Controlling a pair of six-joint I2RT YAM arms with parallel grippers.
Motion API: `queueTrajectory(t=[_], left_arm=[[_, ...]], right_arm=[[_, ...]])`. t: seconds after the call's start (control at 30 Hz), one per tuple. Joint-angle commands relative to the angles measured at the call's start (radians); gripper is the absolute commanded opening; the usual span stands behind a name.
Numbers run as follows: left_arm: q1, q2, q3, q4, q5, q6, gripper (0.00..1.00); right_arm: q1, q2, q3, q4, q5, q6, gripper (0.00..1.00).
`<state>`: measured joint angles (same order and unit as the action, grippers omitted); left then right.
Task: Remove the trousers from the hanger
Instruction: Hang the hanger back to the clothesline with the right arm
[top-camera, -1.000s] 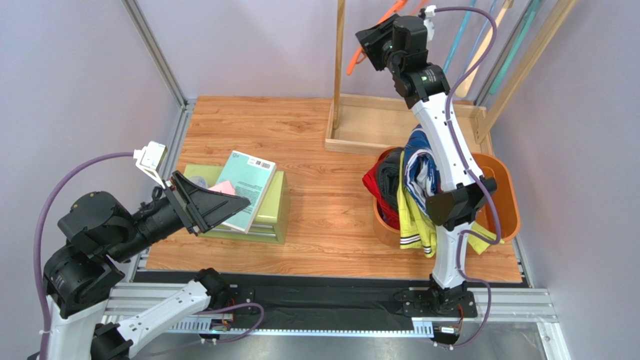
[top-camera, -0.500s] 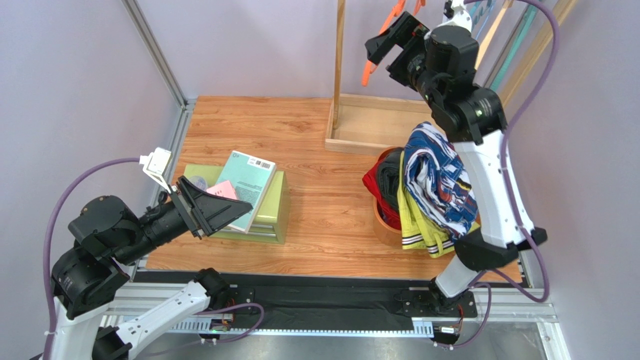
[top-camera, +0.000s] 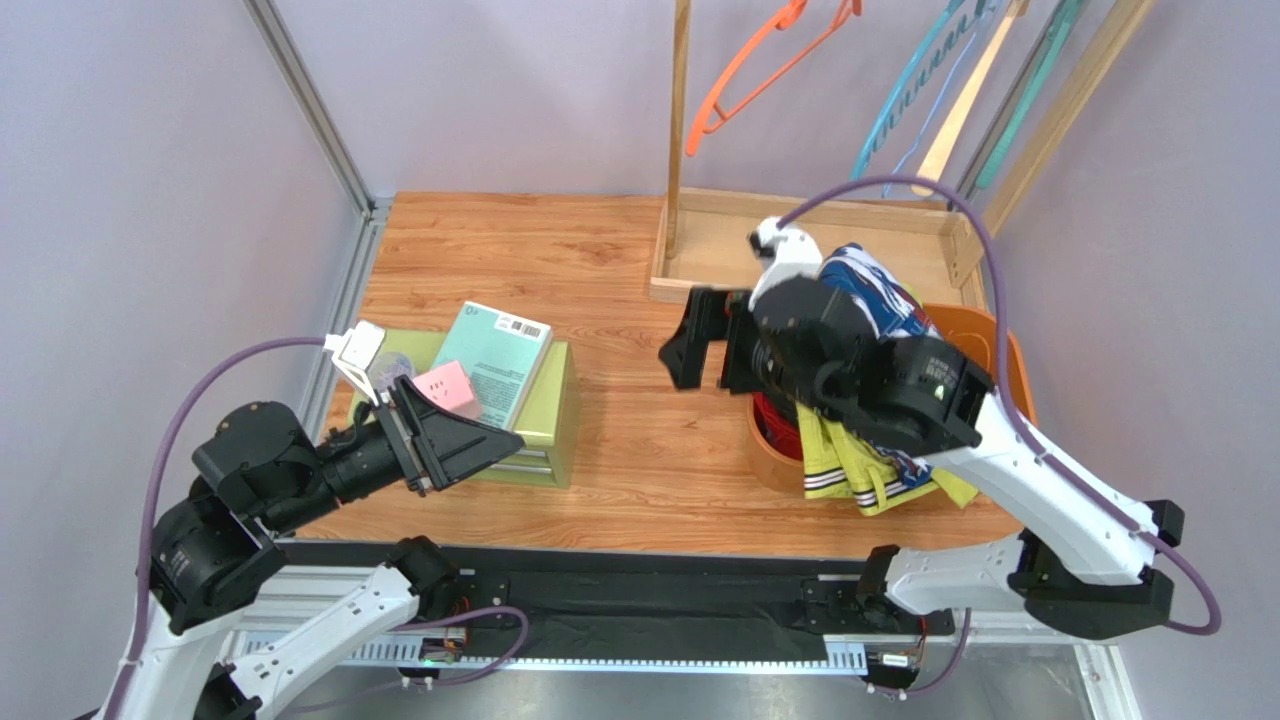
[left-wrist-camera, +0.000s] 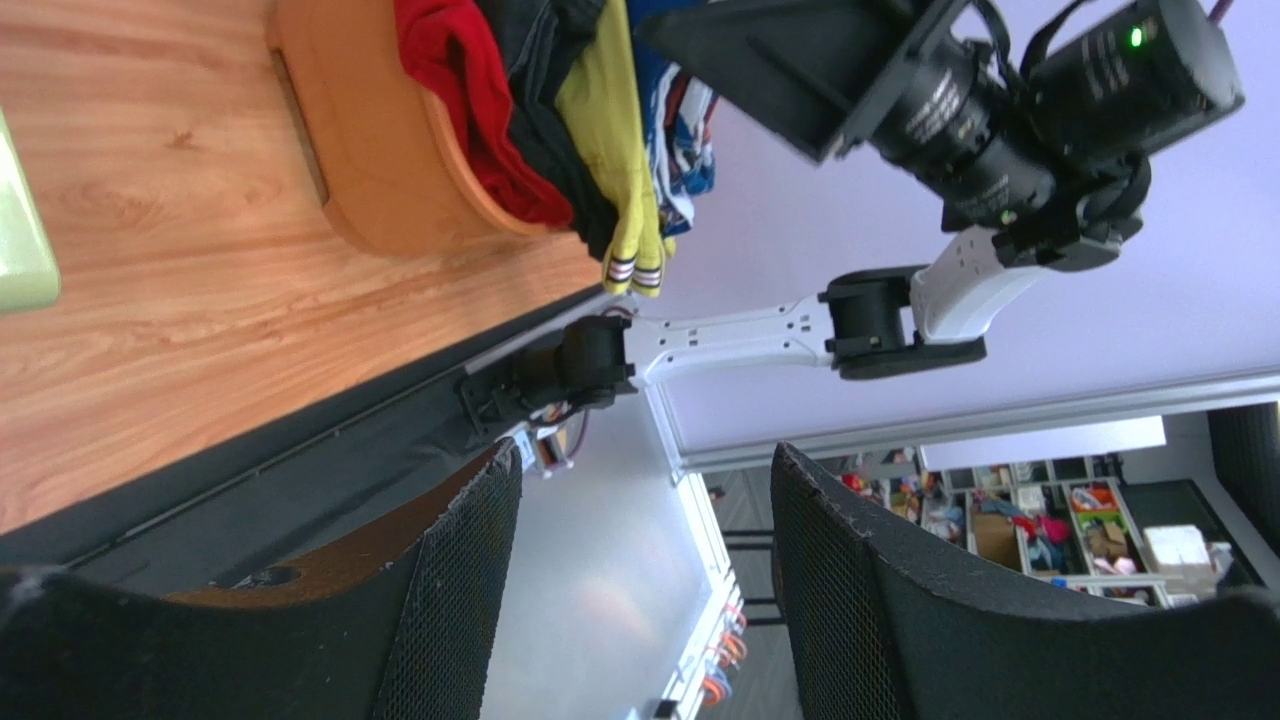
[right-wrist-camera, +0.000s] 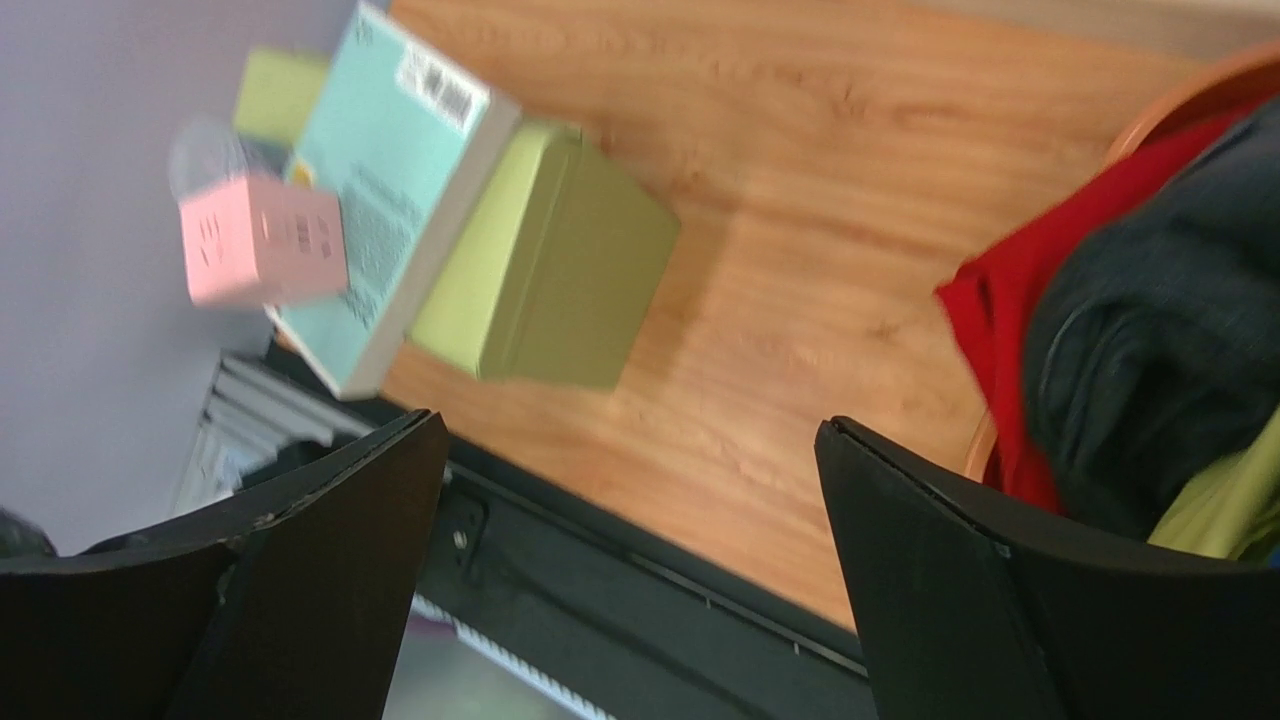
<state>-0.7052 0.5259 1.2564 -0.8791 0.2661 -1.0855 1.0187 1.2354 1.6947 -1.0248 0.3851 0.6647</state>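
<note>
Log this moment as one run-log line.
left gripper: open, by green box | right gripper: open, over table beside basket | trousers: heaped in basket | orange hanger: bare

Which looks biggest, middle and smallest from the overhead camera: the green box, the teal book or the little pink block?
Largest to smallest in the top view:
1. green box, although the book lying on it hides part of it
2. teal book
3. pink block, clearly the smallest
All three sit close together, so distance from the camera hardly skews this.
</note>
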Motion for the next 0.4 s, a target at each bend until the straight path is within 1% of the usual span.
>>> queueTrajectory(t=[0.0, 0.03, 0.07, 0.13, 0.23, 0.27, 0.33, 0.37], left_arm=[[0.004, -0.049, -0.047, 0.042, 0.041, -0.017, 0.68], [0.004, -0.061, -0.076, 0.046, 0.039, -0.027, 0.68], [0.003, -0.090, -0.092, 0.064, 0.041, -0.030, 0.68], [0.003, -0.119, -0.139, 0.077, 0.048, -0.040, 0.69], [0.003, -0.193, -0.208, 0.098, 0.071, -0.047, 0.69], [0.004, -0.208, -0.227, 0.101, 0.082, -0.042, 0.69], [0.004, -0.265, -0.280, 0.103, 0.091, -0.050, 0.69], [0.003, -0.283, -0.297, 0.106, 0.090, -0.060, 0.69]], right_arm=[[0.167, -0.091, -0.124, 0.034, 0.139, 0.119, 1.00], [0.229, -0.096, -0.163, 0.029, 0.161, 0.142, 1.00], [0.259, -0.105, -0.184, 0.028, 0.204, 0.153, 1.00], [0.331, -0.114, -0.231, 0.031, 0.241, 0.174, 1.00], [0.378, -0.145, -0.349, 0.086, 0.241, 0.233, 1.00], [0.388, -0.171, -0.436, 0.153, 0.213, 0.240, 1.00], [0.417, -0.223, -0.512, 0.219, 0.201, 0.271, 1.00], [0.434, -0.244, -0.586, 0.298, 0.207, 0.274, 1.00]])
